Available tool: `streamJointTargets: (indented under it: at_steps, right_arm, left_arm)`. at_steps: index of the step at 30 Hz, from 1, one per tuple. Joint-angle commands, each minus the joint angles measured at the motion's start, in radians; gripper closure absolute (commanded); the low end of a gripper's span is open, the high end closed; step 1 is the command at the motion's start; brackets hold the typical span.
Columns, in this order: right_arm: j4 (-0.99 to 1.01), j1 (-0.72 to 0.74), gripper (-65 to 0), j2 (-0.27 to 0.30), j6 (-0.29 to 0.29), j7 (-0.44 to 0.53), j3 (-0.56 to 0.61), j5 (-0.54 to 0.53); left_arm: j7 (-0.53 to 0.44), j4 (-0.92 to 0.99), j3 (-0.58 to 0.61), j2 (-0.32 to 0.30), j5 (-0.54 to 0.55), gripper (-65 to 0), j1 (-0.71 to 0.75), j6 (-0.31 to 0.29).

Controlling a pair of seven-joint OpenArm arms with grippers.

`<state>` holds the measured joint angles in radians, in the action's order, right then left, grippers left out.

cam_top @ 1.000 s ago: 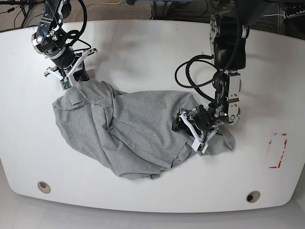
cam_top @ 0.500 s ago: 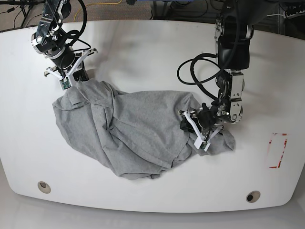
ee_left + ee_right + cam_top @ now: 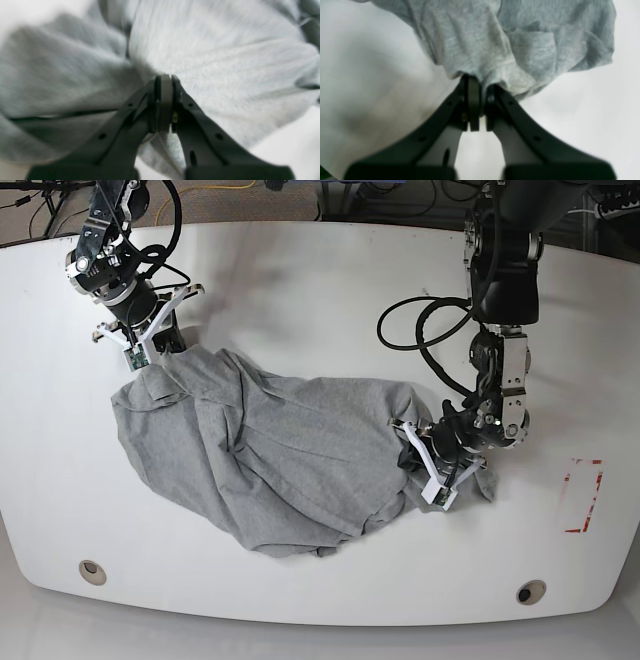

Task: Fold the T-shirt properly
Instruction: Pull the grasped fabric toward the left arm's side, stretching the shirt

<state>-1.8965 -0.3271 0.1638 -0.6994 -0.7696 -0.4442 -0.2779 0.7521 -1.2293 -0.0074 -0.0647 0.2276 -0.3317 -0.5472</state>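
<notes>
White worktop [image 3: 320, 270]; grey T-shirt [image 3: 270, 460] lies crumpled mid-surface, unfolded. Step: spreading it flat. Right gripper [image 3: 150, 345] pinches one edge of the cloth, left gripper [image 3: 437, 470] pinches the opposite edge. Next, likely: pull apart, lift slightly, keep both pinches firm.

A glossy white rounded table [image 3: 300, 270] carries a crumpled heather-grey cotton T-shirt [image 3: 280, 460] and a red marking [image 3: 583, 495].

A soft, wrinkled heather-grey knit cloth T-shirt [image 3: 270, 455] lies on a smooth white table [image 3: 320, 290] with a faint sheen. The fingers [image 3: 200, 125] at lower centre of the left wrist view look like matt black plastic.
</notes>
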Motion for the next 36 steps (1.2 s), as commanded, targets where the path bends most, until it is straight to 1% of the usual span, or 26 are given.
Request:
streamJointTargets:
  at_steps: [1,5,13,16,18,21,23,27,30,32,36]
  right_arm:
    - [-0.019,0.006,-1.3,0.007,0.001,0.020,-0.005,-0.016]
    - [-0.018,0.007,-1.3,-0.010,0.001,0.020,-0.005,-0.010]
    - [-0.015,0.023,-1.3,-0.016,0.001,0.020,-0.005,-0.010]
    - [-0.015,0.027,-1.3,-0.016,0.001,0.020,-0.005,-0.010]
    - [-0.015,0.029,-1.3,-0.016,0.001,0.020,-0.005,-0.010]
    - [-0.016,0.029,-1.3,-0.016,0.001,0.020,-0.005,-0.010]
    - [-0.016,0.029,-1.3,-0.016,0.001,0.020,-0.005,-0.010]
    - [-0.016,0.029,-1.3,-0.016,0.001,0.020,-0.005,-0.010]
    - [-0.016,0.029,-1.3,-0.016,0.001,0.020,-0.005,-0.010]
    - [-0.015,0.029,-1.3,-0.016,0.001,0.020,-0.005,-0.010]
    - [-0.015,0.029,-1.3,-0.016,0.001,0.020,-0.005,-0.010]
  left_arm:
    - [0.030,-0.117,-0.045,-0.001,0.017,0.0,0.003,-0.034]
    - [0.106,-0.234,-0.131,-0.001,0.017,0.0,0.033,-0.069]
    - [0.263,-0.395,-0.227,-0.002,0.014,0.0,0.069,-0.150]
    - [0.309,-0.441,-0.265,-0.005,0.013,0.0,0.082,-0.151]
    - [0.332,-0.472,-0.280,-0.020,0.011,0.0,0.093,-0.151]
    - [0.376,-0.528,-0.296,-0.065,0.016,0.0,0.131,-0.151]
    - [0.392,-0.556,-0.306,-0.085,0.016,0.0,0.153,-0.151]
    - [0.403,-0.599,-0.369,-0.120,0.016,0.0,0.217,-0.151]
    - [0.403,-0.605,-0.414,-0.139,0.016,0.0,0.260,-0.151]
    - [0.401,-0.605,-0.443,-0.162,0.016,0.0,0.289,-0.151]
    - [0.398,-0.602,-0.480,-0.189,0.013,0.0,0.337,-0.151]
